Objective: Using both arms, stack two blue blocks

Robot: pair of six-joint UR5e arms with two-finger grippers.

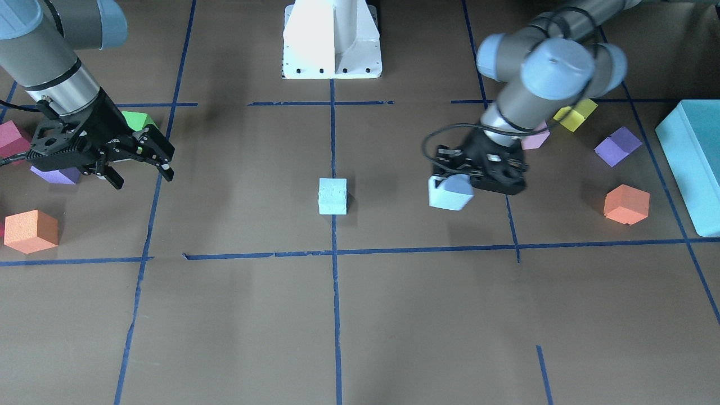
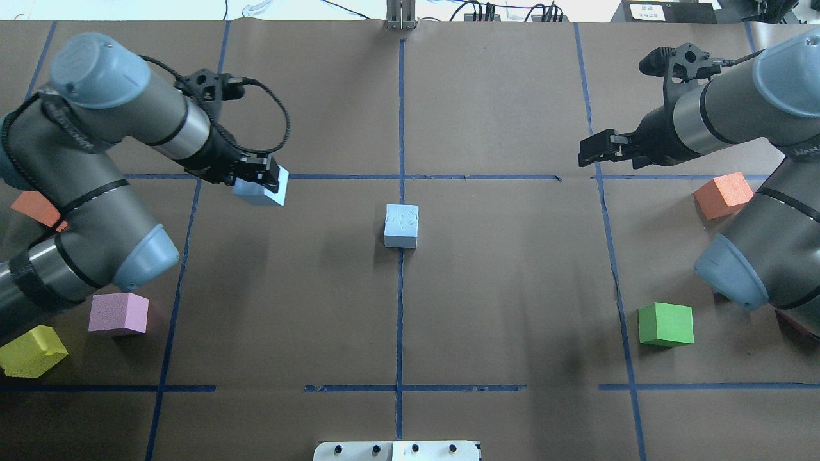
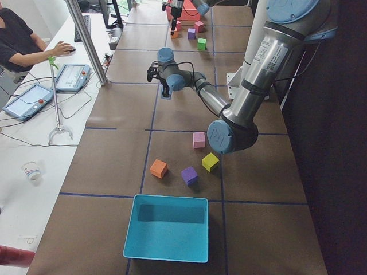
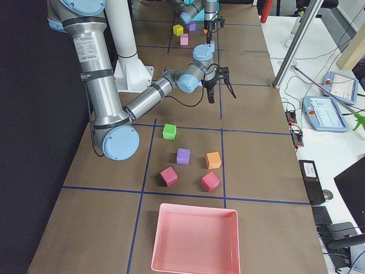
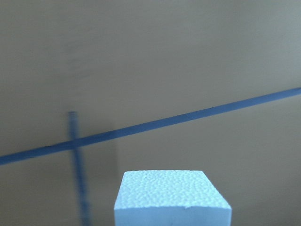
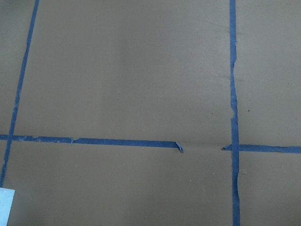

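Observation:
One pale blue block (image 2: 401,225) sits on the table's centre line, also in the front view (image 1: 333,196). My left gripper (image 2: 261,182) is shut on the other blue block (image 2: 259,192) and holds it above the table, off to that block's left side. The held block shows in the front view (image 1: 450,192) and fills the bottom of the left wrist view (image 5: 171,197). My right gripper (image 2: 588,151) is open and empty, hovering well to the right of the centre block, and also shows in the front view (image 1: 140,173).
Orange (image 2: 724,194) and green (image 2: 666,324) cubes lie on the right side. Pink (image 2: 118,314), yellow (image 2: 32,351) and orange (image 2: 35,206) cubes lie under my left arm. A purple cube (image 1: 617,146) and the large teal box (image 1: 692,163) are at the left end.

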